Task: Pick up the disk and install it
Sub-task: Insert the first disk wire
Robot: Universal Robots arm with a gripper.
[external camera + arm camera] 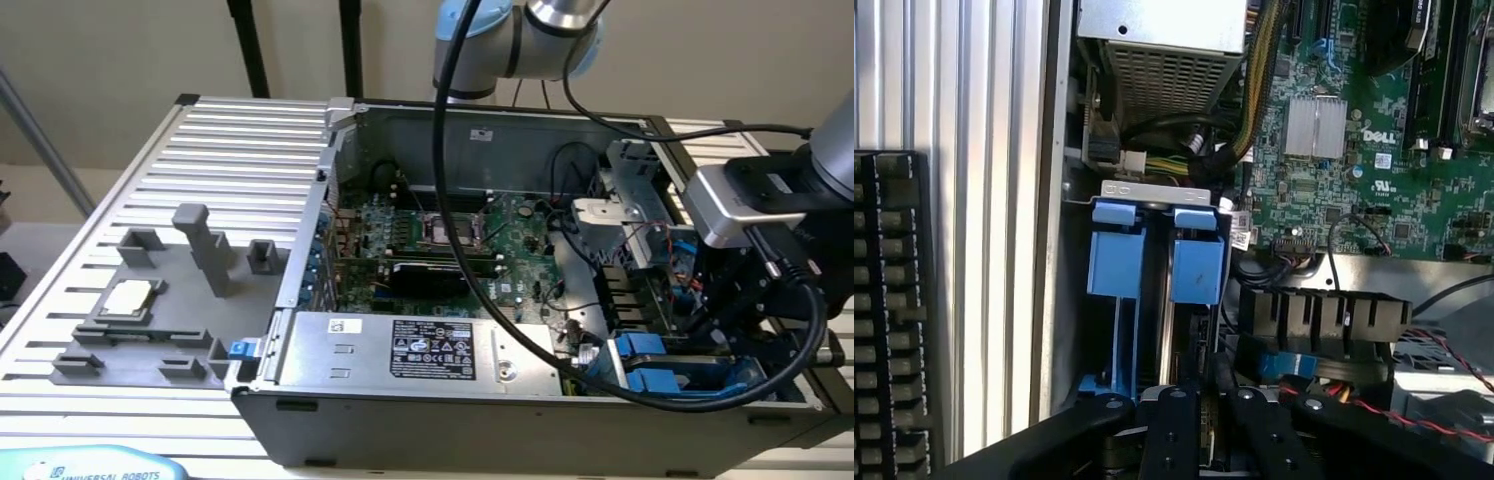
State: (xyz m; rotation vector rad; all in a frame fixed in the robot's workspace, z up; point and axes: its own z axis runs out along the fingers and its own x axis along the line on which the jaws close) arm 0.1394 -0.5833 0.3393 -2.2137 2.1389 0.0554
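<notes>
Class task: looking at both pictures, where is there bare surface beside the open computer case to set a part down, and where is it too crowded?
Free: the ribbed table behind the grey fixture, left of the computer case in the exterior view. Crowded: inside the case, around the motherboard, cables and blue drive carriers, where the gripper hovers.

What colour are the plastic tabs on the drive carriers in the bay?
Blue, seen best in the wrist view: the carrier tabs stand side by side in the bay.

Blue disk carrier (1198, 268), green motherboard (1374, 150), grey power-supply box (414, 348) with black label, silver ribbed surface (240, 160).
</notes>
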